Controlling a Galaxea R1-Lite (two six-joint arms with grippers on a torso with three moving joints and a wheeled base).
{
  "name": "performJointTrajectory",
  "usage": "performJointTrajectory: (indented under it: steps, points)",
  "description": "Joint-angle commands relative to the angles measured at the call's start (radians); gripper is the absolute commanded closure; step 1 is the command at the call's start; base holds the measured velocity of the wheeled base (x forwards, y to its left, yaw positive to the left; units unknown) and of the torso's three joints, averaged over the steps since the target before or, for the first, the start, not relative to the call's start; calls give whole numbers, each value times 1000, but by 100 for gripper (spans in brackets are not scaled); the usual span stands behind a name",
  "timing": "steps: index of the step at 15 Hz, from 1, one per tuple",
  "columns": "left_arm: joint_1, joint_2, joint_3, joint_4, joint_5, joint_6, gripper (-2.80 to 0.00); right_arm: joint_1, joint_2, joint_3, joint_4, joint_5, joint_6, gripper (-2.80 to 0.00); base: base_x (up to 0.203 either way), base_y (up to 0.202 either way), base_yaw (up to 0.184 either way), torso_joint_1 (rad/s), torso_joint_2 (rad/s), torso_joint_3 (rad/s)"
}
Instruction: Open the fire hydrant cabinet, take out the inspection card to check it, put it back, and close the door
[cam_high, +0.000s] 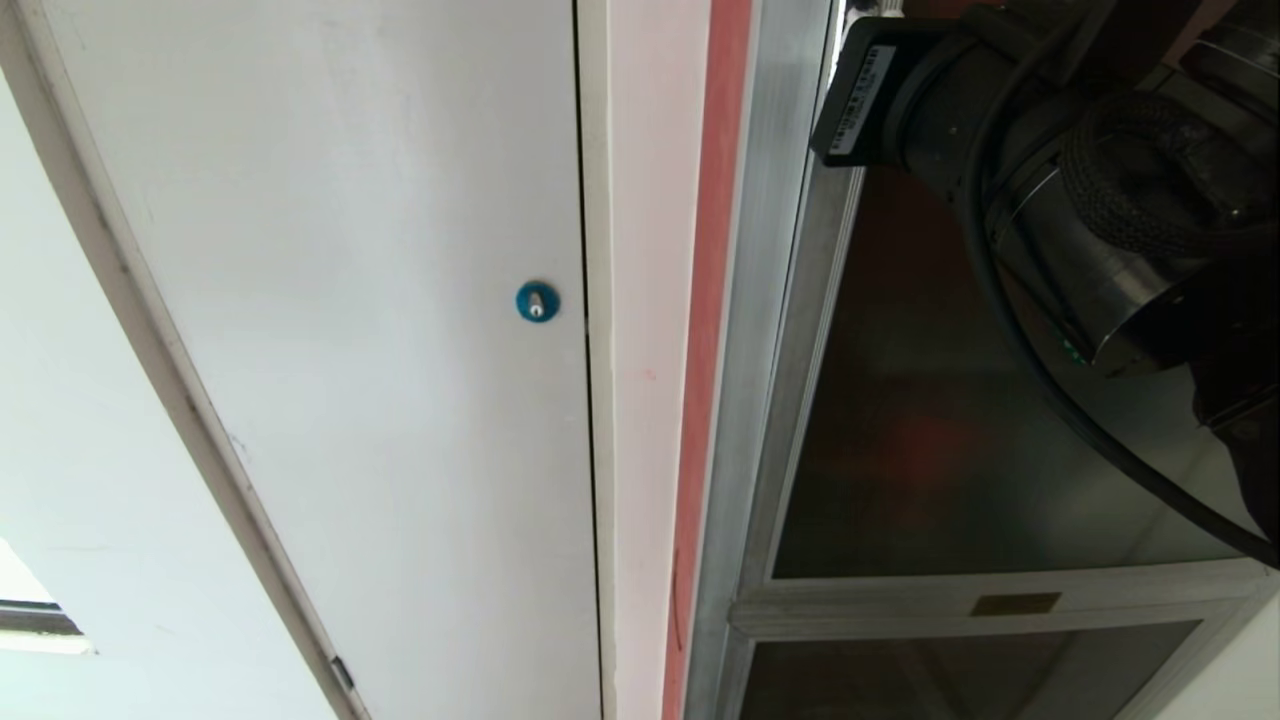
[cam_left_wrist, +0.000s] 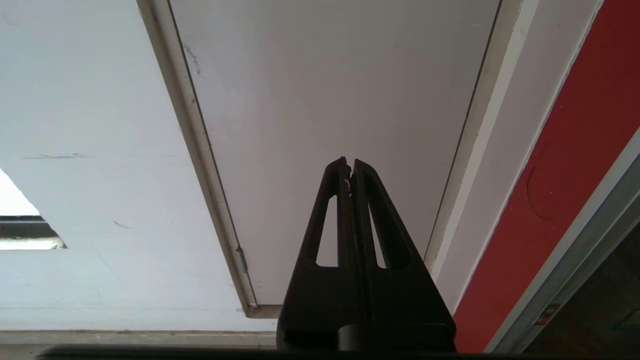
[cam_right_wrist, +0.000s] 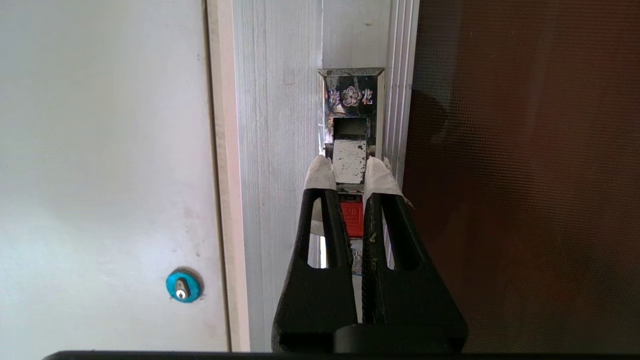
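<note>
The fire hydrant cabinet shows as a silver aluminium frame around the door, a dark tinted glass panel that lies flush in it. A shiny metal latch with a pull tab sits on the door's frame edge. My right gripper is shut on that tab, its white-taped fingertips pressing it from both sides. In the head view only the right arm shows, at the upper right. My left gripper is shut on nothing, parked low. The inspection card is hidden.
A plain white panel door with a blue round lock stands left of the cabinet. A red strip runs between them. Below the door is a crossbar with a small brass plate and a lower glass panel.
</note>
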Motion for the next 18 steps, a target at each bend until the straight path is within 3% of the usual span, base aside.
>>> performJointTrajectory:
  steps: [1, 18]
  points:
    - [0, 1, 12, -1, 0, 0, 0, 5, -22, 5, -6, -4, -2, 0, 0, 0, 0, 0, 0, 0]
    - [0, 1, 11, -1, 0, 0, 0, 32, -156, 128, -7, -5, -1, 0, 0, 0, 0, 0, 0, 0]
